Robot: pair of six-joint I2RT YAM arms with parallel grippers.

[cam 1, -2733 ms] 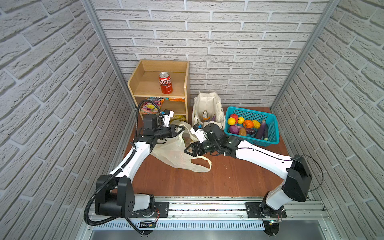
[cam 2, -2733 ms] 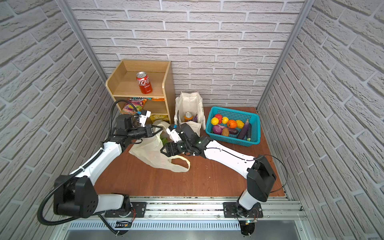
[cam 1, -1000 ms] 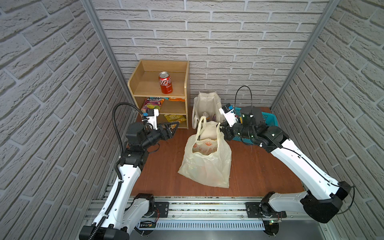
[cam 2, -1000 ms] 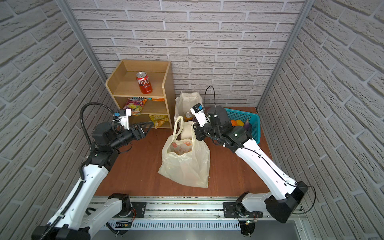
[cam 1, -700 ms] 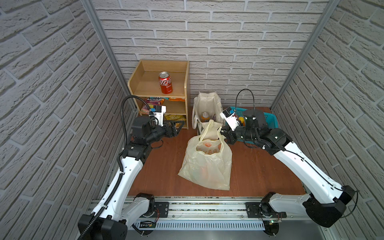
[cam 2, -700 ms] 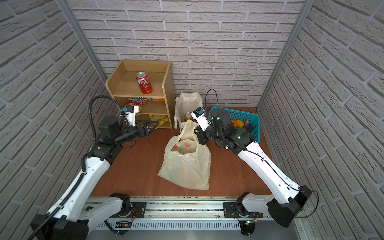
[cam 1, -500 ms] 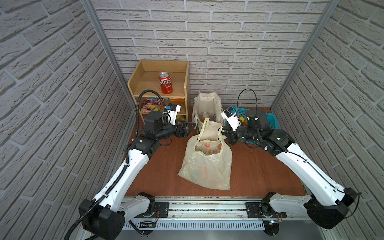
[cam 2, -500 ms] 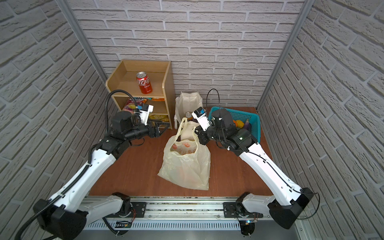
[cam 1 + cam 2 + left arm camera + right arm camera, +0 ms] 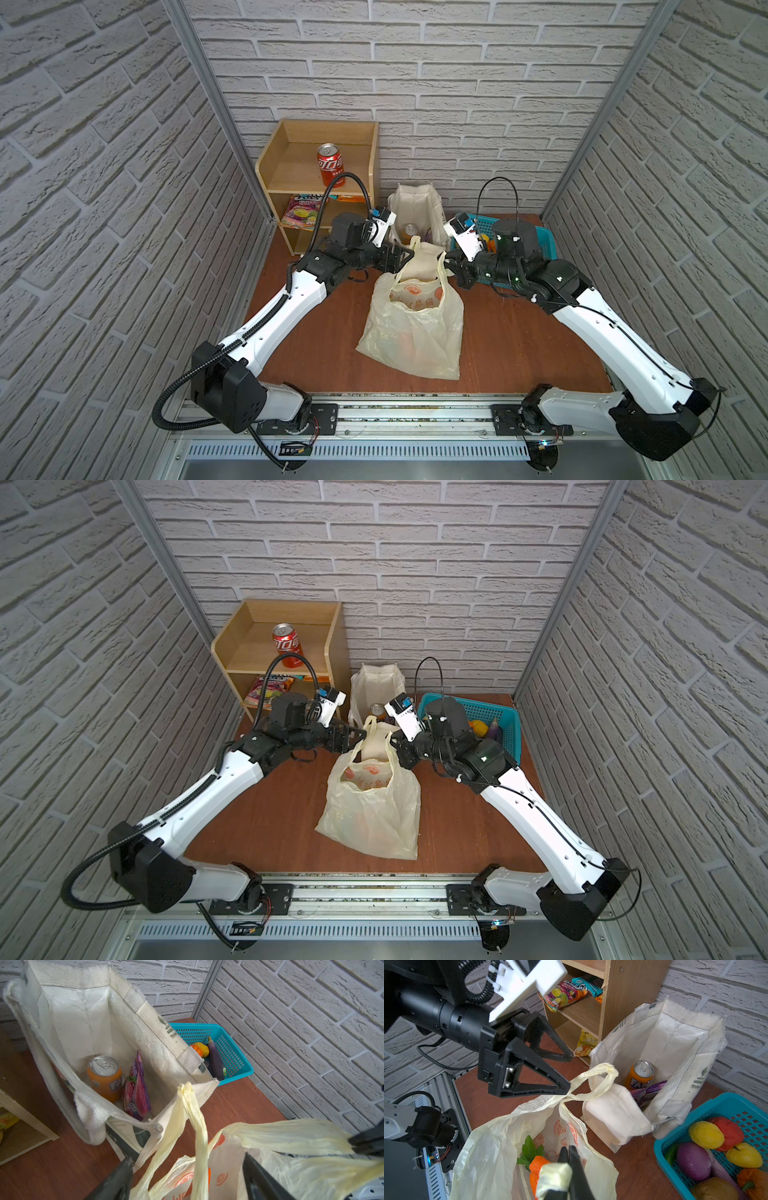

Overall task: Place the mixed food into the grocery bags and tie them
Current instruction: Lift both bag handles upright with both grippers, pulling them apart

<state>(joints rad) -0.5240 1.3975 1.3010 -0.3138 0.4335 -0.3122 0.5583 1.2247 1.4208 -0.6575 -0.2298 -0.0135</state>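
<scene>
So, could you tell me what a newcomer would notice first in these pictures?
Most likely the yellow bag in the middle, with a carrot inside: the right tool is shut on one handle, and the left tool is open at the other. Behind it stands the tote holding an orange can and a purple packet.

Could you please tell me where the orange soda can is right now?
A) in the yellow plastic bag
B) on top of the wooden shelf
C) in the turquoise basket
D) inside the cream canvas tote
D: the orange soda can stands upright inside the cream canvas tote, right beside the purple snack packet.
</scene>
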